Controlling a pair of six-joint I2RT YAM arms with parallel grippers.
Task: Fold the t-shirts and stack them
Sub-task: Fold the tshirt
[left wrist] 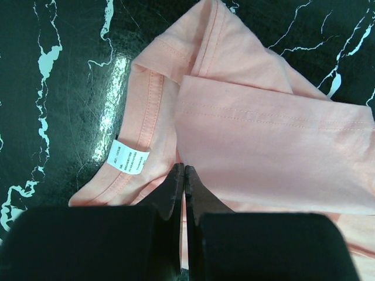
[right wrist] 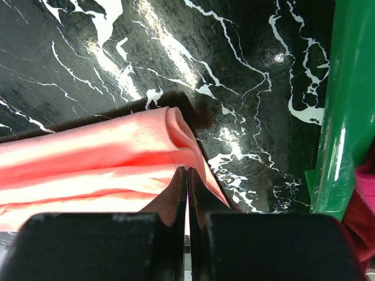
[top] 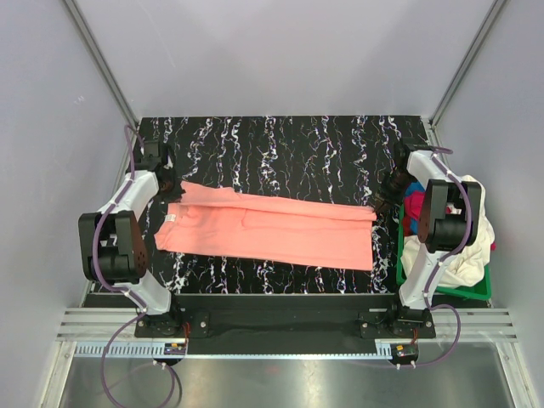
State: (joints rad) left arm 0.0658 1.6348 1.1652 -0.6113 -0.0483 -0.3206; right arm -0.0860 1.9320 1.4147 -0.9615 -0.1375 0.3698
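Note:
A salmon-pink t-shirt (top: 272,229) lies across the middle of the black marbled table, folded lengthwise into a long band, neck to the left. Its white neck label (left wrist: 129,159) shows by the collar. My left gripper (top: 172,187) is at the shirt's far left corner. In the left wrist view its jaws (left wrist: 184,170) are shut on the edge of the folded layer (left wrist: 263,134). My right gripper (top: 384,200) is at the far right corner, its jaws (right wrist: 187,171) shut on a raised fold of the same shirt (right wrist: 88,158).
A green plastic basket (top: 442,291) stands at the right table edge beside the right arm; its wall also shows in the right wrist view (right wrist: 343,105). It holds a cream-white shirt (top: 466,255) and a magenta one (right wrist: 363,199). Bare table lies beyond the shirt.

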